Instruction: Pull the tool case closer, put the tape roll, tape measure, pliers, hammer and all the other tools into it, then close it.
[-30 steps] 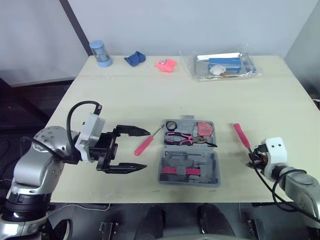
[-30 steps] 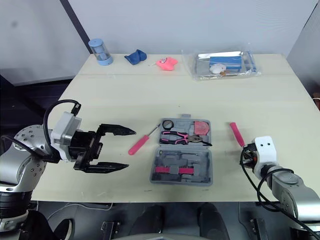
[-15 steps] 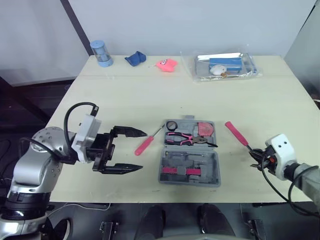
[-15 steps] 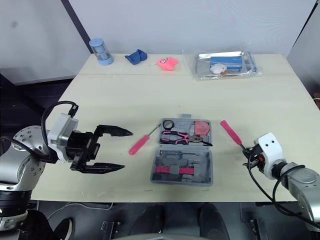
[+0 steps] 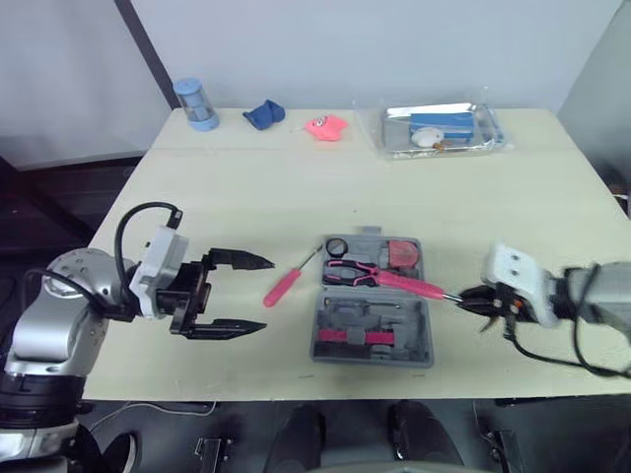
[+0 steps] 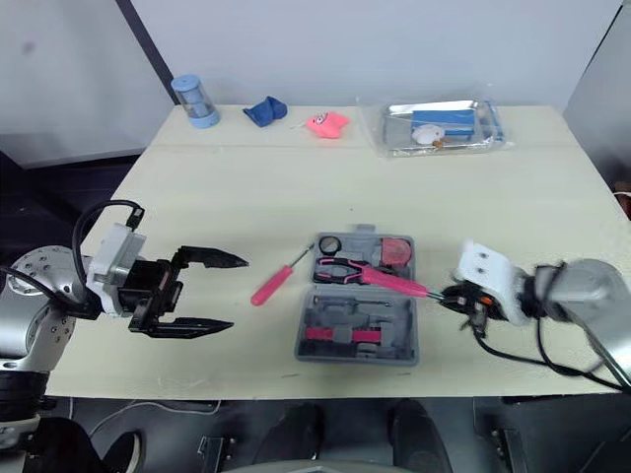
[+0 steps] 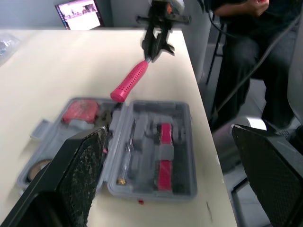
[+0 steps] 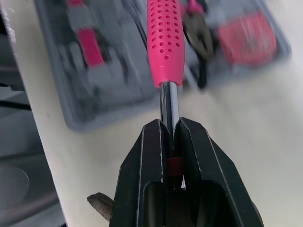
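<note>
The grey tool case (image 5: 373,333) lies open near the table's front edge. Its far half holds a tape roll (image 5: 337,246), pink-handled pliers (image 5: 353,270) and a red tape measure (image 5: 402,253). My right gripper (image 5: 465,299), just right of the case, is shut on the metal shaft (image 8: 169,101) of a pink-handled hammer. Its handle (image 5: 409,285) reaches out over the case's middle. A pink-handled screwdriver (image 5: 286,284) rests on the table left of the case. My left gripper (image 5: 266,294) stands open further left, with nothing between its fingers (image 7: 83,175).
Along the back edge stand a blue cylinder (image 5: 198,103), a blue cloth (image 5: 264,115), a pink toy (image 5: 326,127) and a clear bag of items (image 5: 434,128). A person (image 7: 255,28) sits beyond the table's right side in the left wrist view.
My right arm has swung left, carrying the hammer from the table right of the case to above the case. The left gripper has drifted slightly left, still open.
</note>
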You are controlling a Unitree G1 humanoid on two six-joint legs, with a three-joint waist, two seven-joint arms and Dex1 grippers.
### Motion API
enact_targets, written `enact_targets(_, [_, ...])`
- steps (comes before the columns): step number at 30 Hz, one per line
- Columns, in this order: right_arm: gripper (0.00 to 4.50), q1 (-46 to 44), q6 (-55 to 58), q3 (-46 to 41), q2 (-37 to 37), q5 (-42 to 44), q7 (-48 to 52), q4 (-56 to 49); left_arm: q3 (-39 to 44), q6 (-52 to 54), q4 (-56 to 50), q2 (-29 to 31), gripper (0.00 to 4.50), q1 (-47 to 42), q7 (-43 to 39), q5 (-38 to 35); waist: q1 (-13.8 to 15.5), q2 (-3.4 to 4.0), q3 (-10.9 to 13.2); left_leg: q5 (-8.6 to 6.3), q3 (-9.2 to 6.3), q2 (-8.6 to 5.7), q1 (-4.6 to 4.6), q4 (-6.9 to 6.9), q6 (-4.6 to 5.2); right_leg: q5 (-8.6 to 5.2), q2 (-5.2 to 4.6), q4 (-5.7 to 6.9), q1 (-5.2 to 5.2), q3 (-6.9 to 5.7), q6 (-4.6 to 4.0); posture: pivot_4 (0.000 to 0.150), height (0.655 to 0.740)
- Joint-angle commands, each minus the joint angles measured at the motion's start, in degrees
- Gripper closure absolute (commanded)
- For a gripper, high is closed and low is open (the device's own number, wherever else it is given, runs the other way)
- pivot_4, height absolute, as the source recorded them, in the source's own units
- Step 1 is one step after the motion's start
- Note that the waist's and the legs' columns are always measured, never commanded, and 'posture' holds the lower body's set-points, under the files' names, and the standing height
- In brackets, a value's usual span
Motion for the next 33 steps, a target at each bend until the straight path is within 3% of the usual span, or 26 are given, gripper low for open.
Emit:
enact_targets(1, [4.48, -9.6, 5.5, 9.2, 2.4, -2.6, 1.5, -2.5, 0.1, -2.7, 0.3, 2.5, 0.0, 1.5, -3.1, 0.0, 0.0, -0.01, 0.0, 0.0, -0.05, 0.0, -0.03, -0.01, 0.0, 0.0, 0.01, 0.0, -0.02, -0.03, 0.0, 0.15, 0.74])
enact_targets(7, [4.48, -20.5, 12.3, 21.2, 6.5, -6.9, 1.5, -1.9, 0.3, -4.1, 0.8, 3.7, 0.0, 3.4, -3.1, -0.2, 0.7, -0.03, 0.0, 0.03, -0.25, -0.06, -1.08, 0.24, -0.06, 0.02, -0.05, 0.16, -0.91, -0.22, -0.01, 0.15, 0.74])
enact_targets(16, [4.48, -28.0, 18.6, 33.2, 12.8, -12.3, -1.0, 0.4, 1.1, -5.9, 2.0, 5.0, 0.0, 5.8, -3.1, 0.2, 0.2, -0.02, 0.0, 0.01, -0.26, -0.09, -1.0, 0.31, -0.02, 0.01, -0.06, 0.53, -0.99, -0.22, -0.03, 0.15, 0.74])
enact_targets(33, [4.48, -27.8, 20.2, 37.3, 18.2, -14.9, -3.9, 4.2, 2.1, -7.9, 4.2, 6.1, 0.0, 8.2, -3.1, -0.2, -1.0, -0.03, 0.0, 0.01, -0.2, -0.09, -0.99, 0.35, -0.02, 0.0, -0.05, 0.81, -1.15, -0.2, -0.05, 0.15, 0.74])
